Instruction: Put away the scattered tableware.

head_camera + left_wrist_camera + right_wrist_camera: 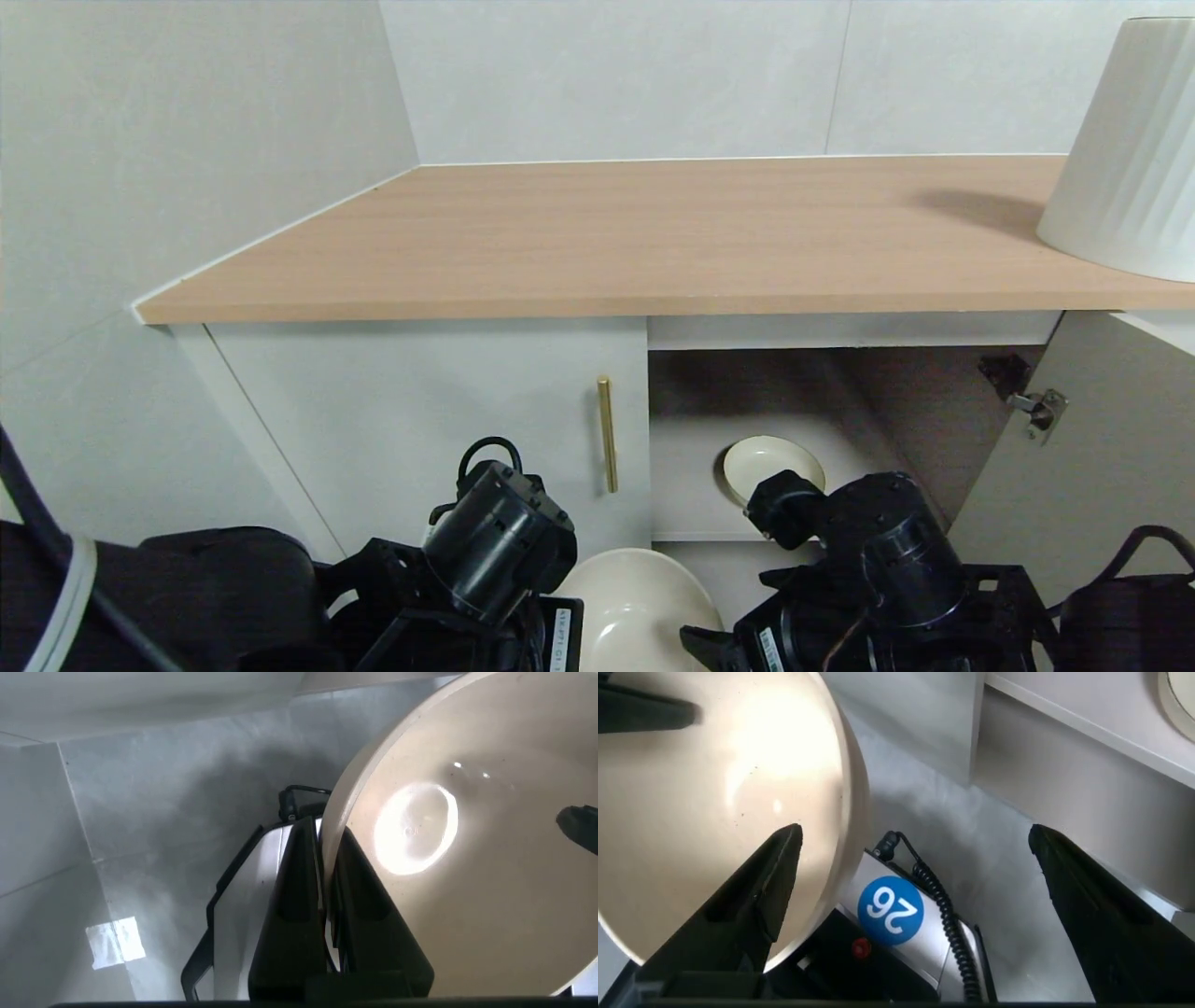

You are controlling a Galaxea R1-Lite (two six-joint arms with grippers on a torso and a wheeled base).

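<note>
Bowl (635, 607) rim pinched by left fingers (297, 891); right fingers (1092, 905) spread, empty, beside it. Open cabinet shelf (686, 481) seen ahead, rightward of bowl.

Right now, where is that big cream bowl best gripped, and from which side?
Pinch the big cream bowl by its thin rim, one finger inside, one outside, as the left hand does. Come edge-on from the robot's left; the body looks too wide and rounded to span.
</note>
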